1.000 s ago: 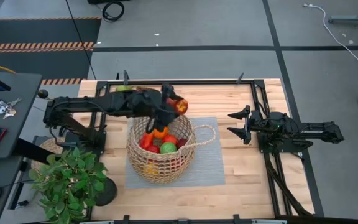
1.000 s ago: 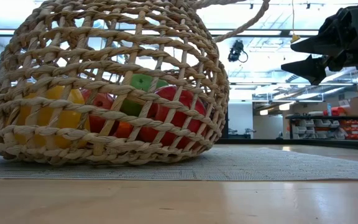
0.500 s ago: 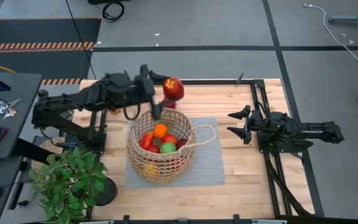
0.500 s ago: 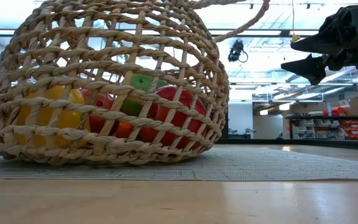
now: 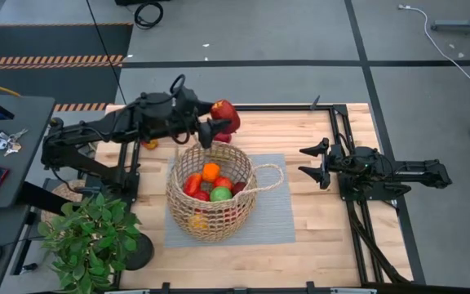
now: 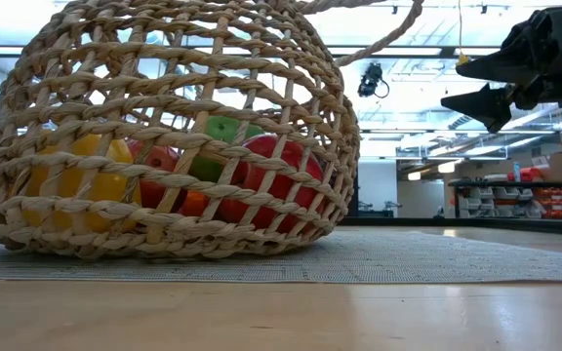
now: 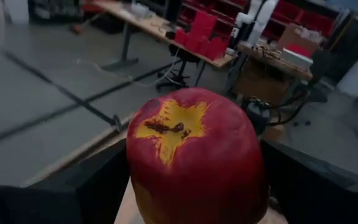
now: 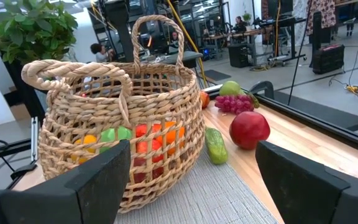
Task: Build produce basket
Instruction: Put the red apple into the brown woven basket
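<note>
The basket sits mid-bench with produce inside, and the left fingers, clamped on a red apple, have lifted it from the rim toward 12 o'clock, while the right fingers wait apart at 3 o'clock.

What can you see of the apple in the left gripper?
The apple is round, glossy and deep red, with a yellow star-shaped patch around its stem dimple and a small brown mark there. It looks like smooth plastic. It sits stem end up between the left gripper's dark fingers, beyond the far rim of the basket.
</note>
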